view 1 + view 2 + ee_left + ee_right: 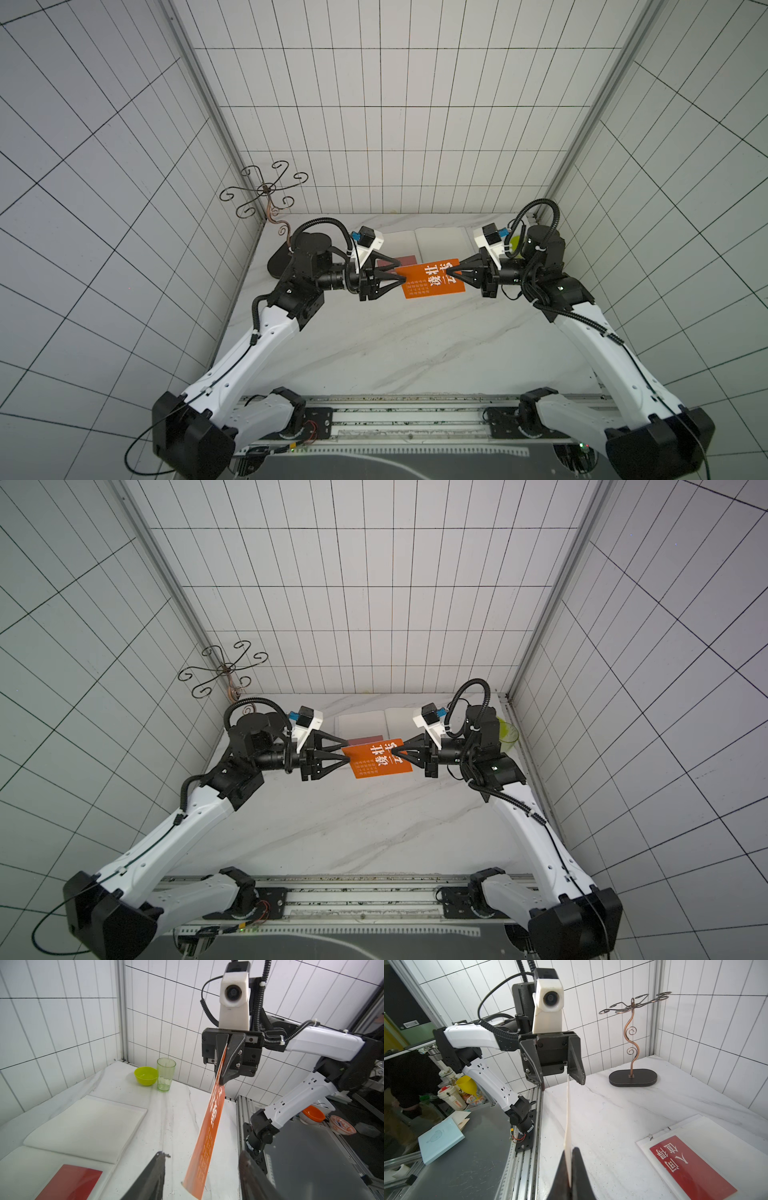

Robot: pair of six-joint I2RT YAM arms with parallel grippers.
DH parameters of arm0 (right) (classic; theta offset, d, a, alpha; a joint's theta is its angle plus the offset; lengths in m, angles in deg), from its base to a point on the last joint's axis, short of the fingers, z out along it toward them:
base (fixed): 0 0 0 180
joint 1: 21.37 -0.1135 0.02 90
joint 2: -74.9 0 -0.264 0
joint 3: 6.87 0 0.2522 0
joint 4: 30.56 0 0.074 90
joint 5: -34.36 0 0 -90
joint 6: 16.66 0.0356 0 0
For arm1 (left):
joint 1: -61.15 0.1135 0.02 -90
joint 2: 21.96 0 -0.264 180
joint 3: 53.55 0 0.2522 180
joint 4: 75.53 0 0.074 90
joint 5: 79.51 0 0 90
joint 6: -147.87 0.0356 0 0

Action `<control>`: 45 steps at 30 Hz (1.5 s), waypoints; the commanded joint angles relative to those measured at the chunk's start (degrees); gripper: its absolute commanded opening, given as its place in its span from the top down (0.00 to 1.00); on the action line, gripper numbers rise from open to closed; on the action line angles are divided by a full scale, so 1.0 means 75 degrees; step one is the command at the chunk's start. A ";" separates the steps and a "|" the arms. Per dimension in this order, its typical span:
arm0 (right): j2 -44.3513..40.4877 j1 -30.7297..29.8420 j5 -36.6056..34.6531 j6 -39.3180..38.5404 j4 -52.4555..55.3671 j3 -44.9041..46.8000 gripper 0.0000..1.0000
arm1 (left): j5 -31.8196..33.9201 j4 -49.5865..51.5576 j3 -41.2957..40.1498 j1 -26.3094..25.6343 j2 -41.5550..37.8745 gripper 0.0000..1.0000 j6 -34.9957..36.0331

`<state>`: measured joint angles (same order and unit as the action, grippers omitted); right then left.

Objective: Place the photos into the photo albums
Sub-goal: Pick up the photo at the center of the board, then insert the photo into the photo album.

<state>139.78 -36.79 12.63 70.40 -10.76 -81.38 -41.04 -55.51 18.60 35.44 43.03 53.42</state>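
Mid-air handoff, centre of frame in both top views: thin, stiff orange card (430, 279), white characters on the face and a cream back, tilted on its long edge. The right gripper (450, 272) pinches the end toward frame right, closed tight on it. The left gripper (400, 275) has its fingers (154, 1176) spread either side of the other end, not clamping. The whitish open book (440, 243), thick with matte white pages, lies flat just above centre on the marble-pattern table (395, 353). A glossy red card (406, 260) lies on its left page. Suggest backing the left arm out along the card's length so the fingers don't snag an edge. One-end grip may pivot, so roll flat and release low on the bare page.
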 commanded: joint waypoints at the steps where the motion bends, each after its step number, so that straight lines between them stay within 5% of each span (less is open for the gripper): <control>1: 0.0383 0.0002 -0.0882 0.0213 -0.0702 -0.0781 1.00 | 0.1416 -0.0132 0.0032 0.0012 -0.0014 0.43 -0.0302; 7: 0.1425 0.0260 -0.1728 0.0730 -0.1458 -0.0808 1.00 | 0.2622 -0.0826 -0.0142 -0.0013 0.0540 0.37 -0.1411; 18: 0.3656 0.0646 -0.2051 0.0531 -0.2440 -0.1480 1.00 | 0.4127 -0.0915 0.0247 -0.0213 0.1714 0.37 -0.1409; 25: 0.5578 0.0970 -0.2388 0.0946 -0.2338 -0.3020 1.00 | 0.5214 -0.0681 0.0667 -0.0289 0.2570 0.37 -0.1394; 45: 0.8067 0.1710 -0.3028 0.2060 -0.1000 -0.5164 1.00 | 0.4906 0.0659 0.3754 -0.0274 0.6817 0.42 -0.2295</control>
<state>198.30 -24.80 -8.81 84.12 -21.03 -113.01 -2.64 -54.65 43.71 33.41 90.96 37.88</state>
